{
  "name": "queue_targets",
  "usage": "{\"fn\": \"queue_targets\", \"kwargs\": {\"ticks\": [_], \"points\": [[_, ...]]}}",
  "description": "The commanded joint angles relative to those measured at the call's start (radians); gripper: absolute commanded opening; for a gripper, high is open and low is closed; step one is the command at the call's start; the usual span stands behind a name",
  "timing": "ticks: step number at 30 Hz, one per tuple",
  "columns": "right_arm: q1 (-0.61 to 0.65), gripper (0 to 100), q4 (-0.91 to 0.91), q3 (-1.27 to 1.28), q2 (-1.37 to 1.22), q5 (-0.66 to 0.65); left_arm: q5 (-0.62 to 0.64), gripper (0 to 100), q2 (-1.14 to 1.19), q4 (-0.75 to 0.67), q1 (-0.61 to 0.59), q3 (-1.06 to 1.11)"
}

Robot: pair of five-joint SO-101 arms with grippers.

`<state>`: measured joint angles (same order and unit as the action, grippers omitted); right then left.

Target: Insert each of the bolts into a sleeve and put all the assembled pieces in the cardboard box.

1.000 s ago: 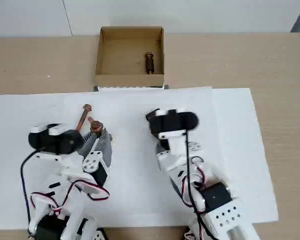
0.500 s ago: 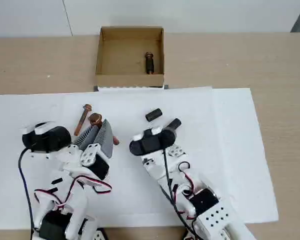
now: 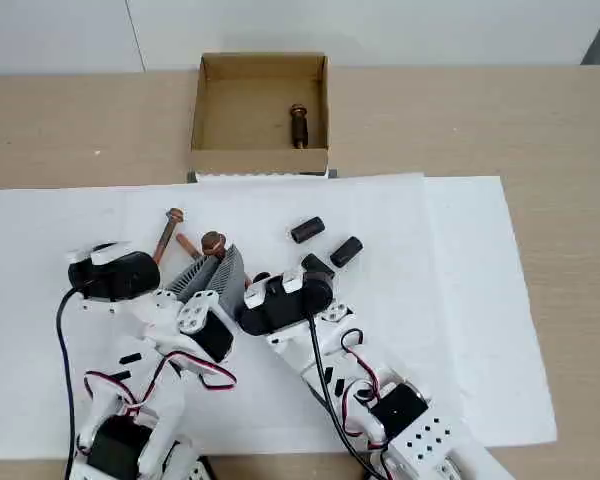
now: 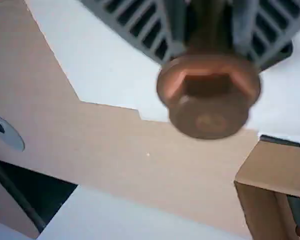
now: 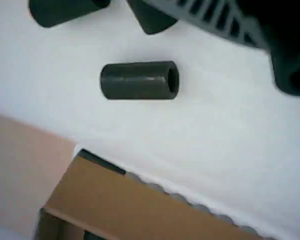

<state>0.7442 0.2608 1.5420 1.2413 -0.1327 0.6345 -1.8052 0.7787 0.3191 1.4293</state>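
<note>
**Status: 1 piece boxed, 1 bolt and 1 sleeve gripped, other sleeves loose**

Done: one bolt-in-sleeve assembly (image 3: 299,125) lies in the open brown cardboard box (image 3: 242,115) at the far side of the pale wooden table (image 3: 540,120).

In hand: the left gripper (image 3: 214,258) is clamped on a copper-coloured hex-head bolt (image 4: 208,95), head toward the box, no sleeve on it. The right gripper (image 3: 316,266) is just beside two loose pieces, a short black cylindrical sleeve (image 3: 307,229) and a second black sleeve (image 3: 346,251). It is closed on another black sleeve.

Left to do: a long loose copper bolt (image 3: 166,236) lies on the white paper sheet (image 3: 460,300). The copper stub (image 3: 185,243) beside it is prob. another bolt, partly hidden. Judged at least 2 assemblies to go.

Obstructions: both wrists crowd together mid-sheet — little working room. The loose bolt is near the left gripper and could get nudged.
</note>
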Motion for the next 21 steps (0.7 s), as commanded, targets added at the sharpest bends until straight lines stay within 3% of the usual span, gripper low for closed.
{"fn": "queue_targets", "kwargs": {"ticks": [1,7,21], "points": [[0.013,0.2,-0.024,-0.043,0.012,-0.009,0.005,1,-0.008,-0.098,0.008,0.013],[0.013,0.2,-0.027,-0.044,0.013,-0.011,0.005,1,-0.008,-0.218,-0.051,0.074],[0.015,0.3,-0.108,-0.044,0.012,-0.011,0.025,1,-0.008,-0.221,-0.048,0.114]]}}
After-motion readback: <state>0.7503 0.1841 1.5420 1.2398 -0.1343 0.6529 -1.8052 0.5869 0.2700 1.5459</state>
